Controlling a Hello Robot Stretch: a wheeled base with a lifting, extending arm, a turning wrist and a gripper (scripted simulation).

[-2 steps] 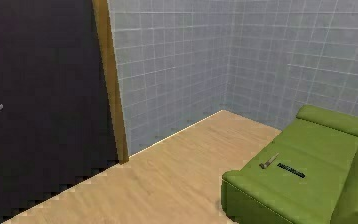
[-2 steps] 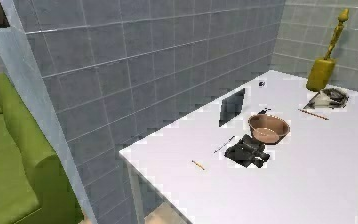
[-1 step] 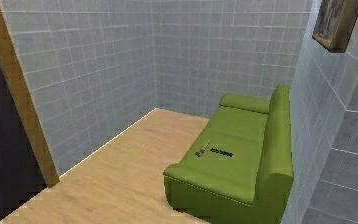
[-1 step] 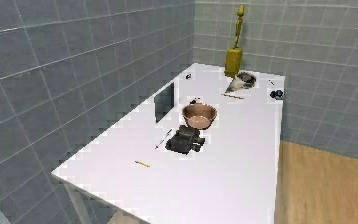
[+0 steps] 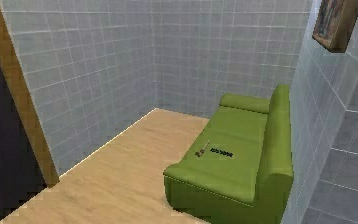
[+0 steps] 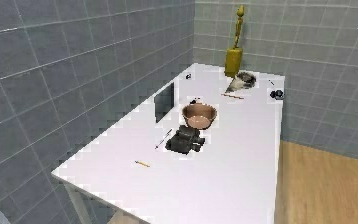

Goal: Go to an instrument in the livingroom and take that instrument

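While nothing here reads plainly as an instrument, the candidates are small blobs. In the forward view, dark bits lie on the seat of the green sofa. In the arm side view, a dark blocky thing sits on the white table, just beside a brown bowl. Farther back on the table stand a tall yellow statue, a small dish and a dark flat panel near the wall-side edge. So where the task's thing is I can't say w/ confidence (all too small to tell). End effector state: cannot tell from these pics.

Risks, as I judge them:
- Taking the wrong obj, since shape & colour give little to go on.
- A reach across the table could knock the bowl, or sweep the thin stick off the near edge.
- Driving toward the sofa, the base could clip the wooden door frame at the forward view's left.
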